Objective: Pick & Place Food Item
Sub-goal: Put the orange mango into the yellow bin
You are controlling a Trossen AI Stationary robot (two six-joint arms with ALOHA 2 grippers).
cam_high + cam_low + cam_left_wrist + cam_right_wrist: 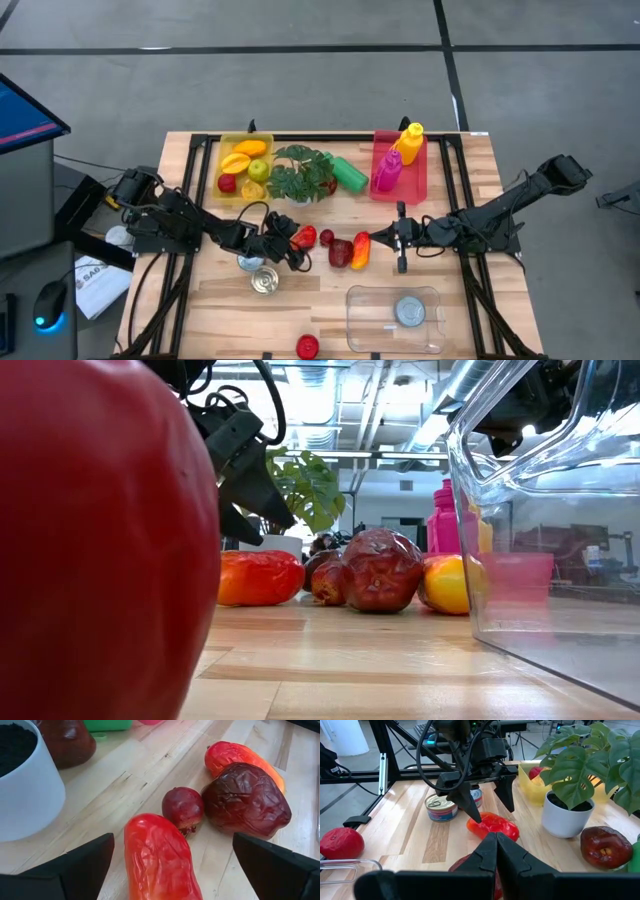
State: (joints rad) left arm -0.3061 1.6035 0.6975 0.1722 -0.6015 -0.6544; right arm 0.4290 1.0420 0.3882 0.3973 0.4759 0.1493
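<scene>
A shiny red pepper (pixel 303 237) (pixel 160 860) lies on its side mid-table. To its right lie a small dark red fruit (pixel 183 808), a wrinkled dark red fruit (pixel 340 253) (pixel 245 800) and an orange-red pepper (pixel 361 250). My left gripper (pixel 288 240) (pixel 173 842) is open and low over the table. Its fingers stand on either side of the red pepper's near end without plainly touching it. My right gripper (pixel 400 248) (pixel 496 845) is shut and hovers just right of the orange-red pepper.
A clear tub (pixel 395 318) holding a can sits near the front edge, with a red fruit (pixel 307 346) to its left. Two tins (pixel 258 272) stand by my left arm. Toward the far edge are a yellow bin of fruit (pixel 244 165), a potted plant (pixel 300 175) and a pink bin of bottles (pixel 400 165).
</scene>
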